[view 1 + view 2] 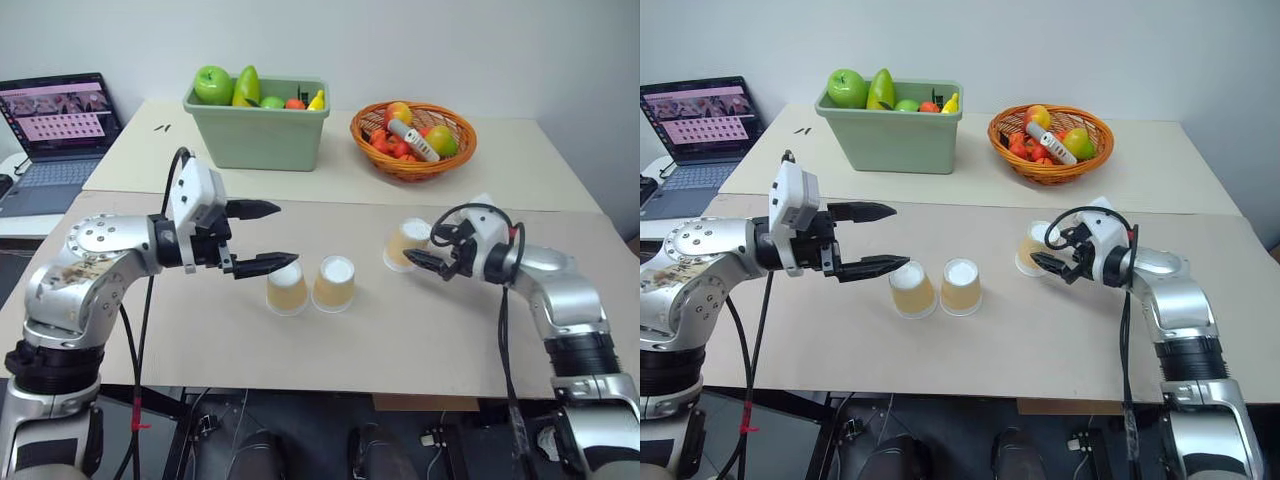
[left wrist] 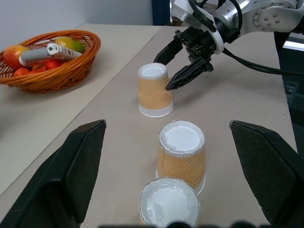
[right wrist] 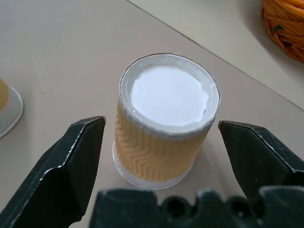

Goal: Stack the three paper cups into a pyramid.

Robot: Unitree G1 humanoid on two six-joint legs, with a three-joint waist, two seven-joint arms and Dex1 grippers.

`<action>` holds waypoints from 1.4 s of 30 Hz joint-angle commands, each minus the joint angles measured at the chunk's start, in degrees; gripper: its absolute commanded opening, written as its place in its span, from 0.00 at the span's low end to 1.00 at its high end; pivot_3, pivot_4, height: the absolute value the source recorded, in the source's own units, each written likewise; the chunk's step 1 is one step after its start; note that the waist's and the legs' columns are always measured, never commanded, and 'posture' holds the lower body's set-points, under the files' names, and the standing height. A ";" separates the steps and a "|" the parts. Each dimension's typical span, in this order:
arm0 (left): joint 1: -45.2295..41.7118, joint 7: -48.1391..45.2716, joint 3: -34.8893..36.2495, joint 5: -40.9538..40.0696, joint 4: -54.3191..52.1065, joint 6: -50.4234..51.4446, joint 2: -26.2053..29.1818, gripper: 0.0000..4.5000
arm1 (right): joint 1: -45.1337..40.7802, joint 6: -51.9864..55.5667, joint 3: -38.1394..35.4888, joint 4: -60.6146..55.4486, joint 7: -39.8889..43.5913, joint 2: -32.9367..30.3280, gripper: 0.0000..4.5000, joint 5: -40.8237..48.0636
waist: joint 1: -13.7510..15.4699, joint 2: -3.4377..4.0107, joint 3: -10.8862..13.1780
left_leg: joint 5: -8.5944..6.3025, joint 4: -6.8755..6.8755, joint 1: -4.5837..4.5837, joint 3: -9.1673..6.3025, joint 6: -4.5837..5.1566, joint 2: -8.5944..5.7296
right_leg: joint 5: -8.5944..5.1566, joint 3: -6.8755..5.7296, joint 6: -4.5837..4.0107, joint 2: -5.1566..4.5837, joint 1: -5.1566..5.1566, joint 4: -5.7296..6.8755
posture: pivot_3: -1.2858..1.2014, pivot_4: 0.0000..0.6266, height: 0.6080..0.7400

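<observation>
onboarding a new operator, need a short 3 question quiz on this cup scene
1. True or false: one cup is already stacked on two others.
2. How many cups stand upside down on the table?
3. The right gripper is: A) shut on a cup, B) open around the lone cup, C) over the wicker basket.

Key
1. False: the pair stands side by side near the open left gripper, nothing on top.
2. Three.
3. B.

Lab: laptop beside test table
</observation>
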 commanded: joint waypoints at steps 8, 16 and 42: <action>0.34 1.91 1.78 -1.20 -2.64 0.23 1.09 0.99 | -6.37 -4.85 -0.07 5.65 1.85 2.84 1.00 -0.76 | 0.02 0.02 0.01 | 0.01 0.00 -0.02 0.04 -0.01 0.00 | 0.00 -0.01 0.00 0.00 -0.02 0.01 | 0.52 0.24 0.75; 1.66 1.39 2.90 -1.37 -1.96 -0.57 2.23 1.00 | -6.73 -5.63 -0.91 7.16 1.91 2.71 0.62 -0.70 | -0.11 0.03 0.02 | 0.01 0.00 -0.01 0.05 -0.02 0.01 | 0.00 -0.02 0.00 0.00 -0.03 0.03 | 0.52 0.24 0.75; 10.31 3.32 6.84 -1.33 -3.77 -1.84 3.04 1.00 | -33.78 20.19 12.60 -14.80 24.54 5.00 0.61 12.09 | -0.05 0.33 0.20 | -0.01 -0.05 -0.20 0.03 0.00 0.03 | 0.00 -0.10 -0.02 -0.01 -0.17 0.10 | 0.52 0.24 0.75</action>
